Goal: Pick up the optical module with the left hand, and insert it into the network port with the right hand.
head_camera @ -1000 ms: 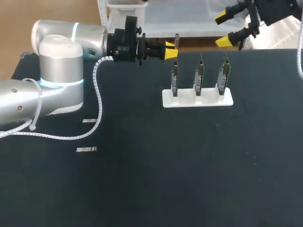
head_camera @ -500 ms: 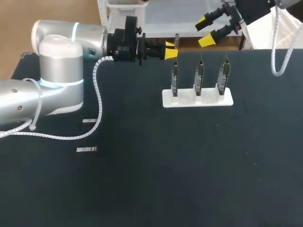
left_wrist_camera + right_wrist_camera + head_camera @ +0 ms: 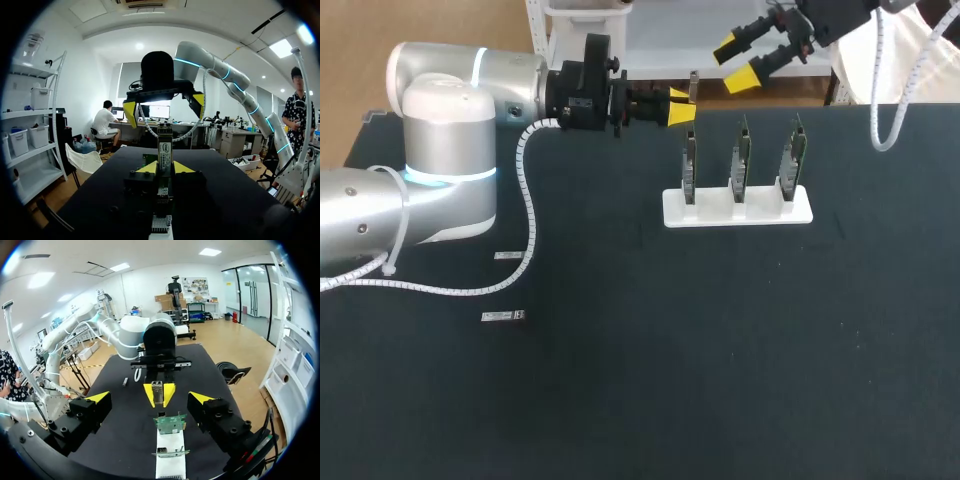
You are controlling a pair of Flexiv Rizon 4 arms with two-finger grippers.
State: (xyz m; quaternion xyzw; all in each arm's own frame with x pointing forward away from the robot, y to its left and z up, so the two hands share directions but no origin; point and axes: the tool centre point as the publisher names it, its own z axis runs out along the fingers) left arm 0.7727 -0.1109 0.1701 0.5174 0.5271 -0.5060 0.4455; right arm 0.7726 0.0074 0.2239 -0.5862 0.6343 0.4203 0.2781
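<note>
Nearest the robot, two small silver modules (image 3: 503, 316) lie flat on the dark surface (image 3: 720, 350). They are well apart from everything else and close to the left arm's white coiled cable (image 3: 528, 200).

Farther in, a white stand (image 3: 737, 208) holds three green boards (image 3: 741, 160) upright in a row. Their ports are too small to make out from above.

Beyond the stand, over the surface's far edge, the left arm (image 3: 440, 150) comes in level. The left jaws are clamped on the optical module (image 3: 693, 85). It is held in the air, roughly in line with the board at the left end of the row (image 3: 689, 165). In the left wrist view the module (image 3: 164, 142) stands straight out between the yellow tips (image 3: 148, 167).

Farthest off, the right jaws hang past the far edge, apart and empty, pointing back toward the module. In the right wrist view the module (image 3: 158, 389) sits ahead of them, and they seem clear of it. The nearest board (image 3: 170, 423) and the stand (image 3: 170, 460) lie closer in, between the two open fingers (image 3: 202, 399).
</note>
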